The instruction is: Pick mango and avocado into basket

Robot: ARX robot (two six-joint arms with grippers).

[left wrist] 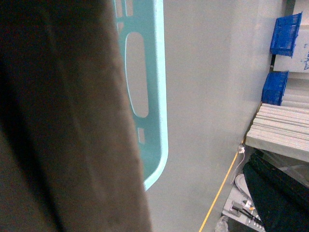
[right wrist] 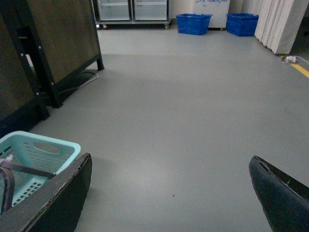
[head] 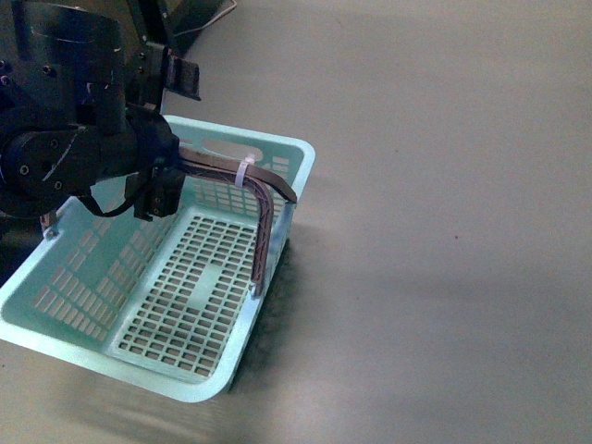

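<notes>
- Where the left tool (head: 165,183) hangs over the basket (head: 282,148), its dark jaws sit closed around the brown handle (head: 217,166), which is raised above the rim.
- A white zip tie (head: 245,172) wraps that handle just beside the tool.
- The right tool (right wrist: 170,162) is spread wide, with nothing between its fingers (right wrist: 63,198).
- The light blue basket hangs from the left tool, above the grey floor (head: 444,231).
- Blue crates (right wrist: 195,23) stand well apart, by the far wall.

No legible text, labels, or numbers
</notes>
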